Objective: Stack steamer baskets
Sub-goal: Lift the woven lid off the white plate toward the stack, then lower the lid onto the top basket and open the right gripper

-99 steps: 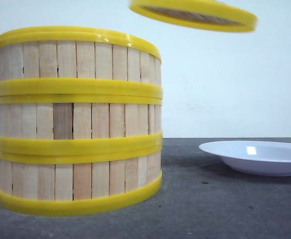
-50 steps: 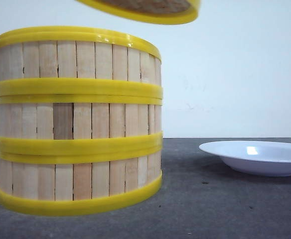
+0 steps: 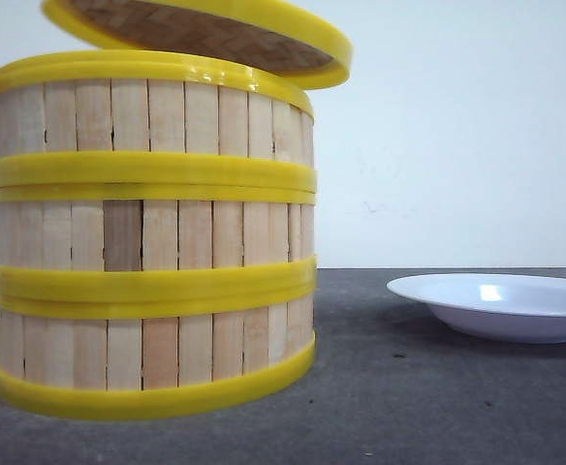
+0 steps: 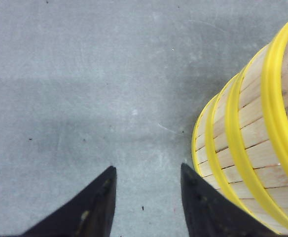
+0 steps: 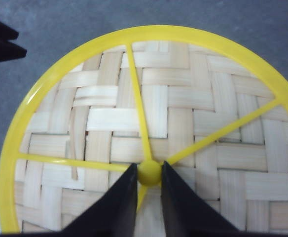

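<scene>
Yellow rims band the three baskets [image 3: 152,237], which stand stacked in one column on the grey table [image 3: 409,407] at the left of the front view. That view shows the white plate [image 3: 501,305] to the right, well apart from the stack. Above the top basket a lid [image 3: 205,34] hangs tilted, its woven underside showing, not seated on the rim. The right wrist view alone shows what carries it: the right gripper [image 5: 148,174] pinches the lid's yellow knob [image 5: 149,173], fingers tight against both sides. The left gripper [image 4: 146,177] hovers spread over bare table just beside the stack, holding nothing. Whether anything lies inside the baskets I cannot tell.
</scene>
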